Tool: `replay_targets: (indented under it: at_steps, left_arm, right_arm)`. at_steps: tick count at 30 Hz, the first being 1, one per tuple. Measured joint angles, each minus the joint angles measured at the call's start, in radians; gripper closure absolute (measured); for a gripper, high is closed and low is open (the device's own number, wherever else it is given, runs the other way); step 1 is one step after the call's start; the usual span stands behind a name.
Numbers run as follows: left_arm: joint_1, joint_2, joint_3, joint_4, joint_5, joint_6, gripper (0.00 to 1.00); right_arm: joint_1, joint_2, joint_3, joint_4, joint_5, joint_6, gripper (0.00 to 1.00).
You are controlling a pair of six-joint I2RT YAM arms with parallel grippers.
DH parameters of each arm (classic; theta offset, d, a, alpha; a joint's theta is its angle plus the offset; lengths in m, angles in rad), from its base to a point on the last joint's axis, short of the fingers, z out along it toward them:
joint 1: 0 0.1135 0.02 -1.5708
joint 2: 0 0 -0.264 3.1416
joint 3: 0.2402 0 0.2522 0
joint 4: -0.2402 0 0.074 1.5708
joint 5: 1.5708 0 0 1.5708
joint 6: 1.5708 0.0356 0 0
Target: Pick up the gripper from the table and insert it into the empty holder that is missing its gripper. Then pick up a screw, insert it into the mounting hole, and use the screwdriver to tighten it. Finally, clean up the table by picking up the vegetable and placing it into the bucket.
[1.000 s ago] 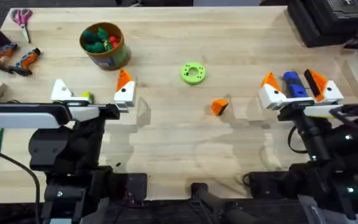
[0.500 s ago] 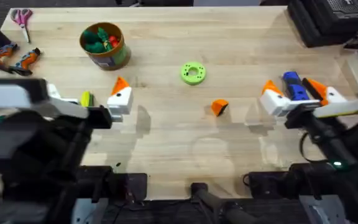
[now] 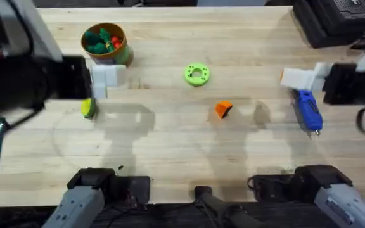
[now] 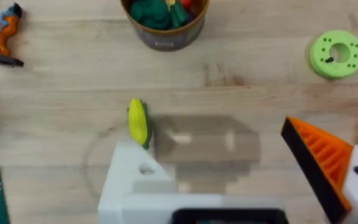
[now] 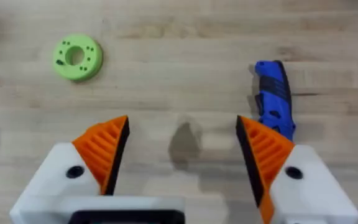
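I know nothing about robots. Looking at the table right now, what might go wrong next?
1. The orange fingertip is a small wedge lying loose on the table; it may slip or twist when pinched.
2. The blue screwdriver lies close beside the open right gripper, so a careless move might knock it.
3. The left gripper has one bare white mount, and the yellow toy vegetable lies just beyond it and might get nudged.

Cluttered table (image 3: 170,145) (light wooden planks)
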Motion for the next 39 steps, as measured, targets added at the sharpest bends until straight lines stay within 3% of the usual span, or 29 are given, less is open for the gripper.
replay_targets:
  at_steps: [4,7,14,18,30,35,39]
  left_arm:
    - [0.0,0.146,0.158,-0.115,-0.018,0.0,0.014]
    - [0.0,0.21,0.214,-0.119,-0.036,0.0,0.014]
    - [0.003,0.303,0.224,-0.164,-0.053,0.001,0.014]
    - [0.031,0.346,0.212,-0.175,-0.055,0.019,0.013]
    - [0.225,0.369,-0.184,0.153,-0.048,0.093,0.016]
    - [0.33,0.391,-0.205,0.201,-0.039,0.124,0.015]
    - [0.412,0.452,-0.205,0.24,0.022,0.162,0.015]
  right_arm:
    - [0.0,0.16,0.175,-0.128,0.0,0.0,0.007]
    - [0.0,0.237,0.249,-0.146,0.0,0.0,0.008]
    - [0.0,0.315,0.267,-0.167,0.0,0.0,0.008]
    - [0.0,0.336,0.267,-0.171,0.0,0.0,0.008]
    - [0.0,0.348,0.267,-0.168,0.0,0.0,0.009]
    - [0.0,0.351,0.267,-0.168,0.0,0.0,0.008]
    - [0.0,0.351,0.267,-0.168,0.0,0.0,0.008]
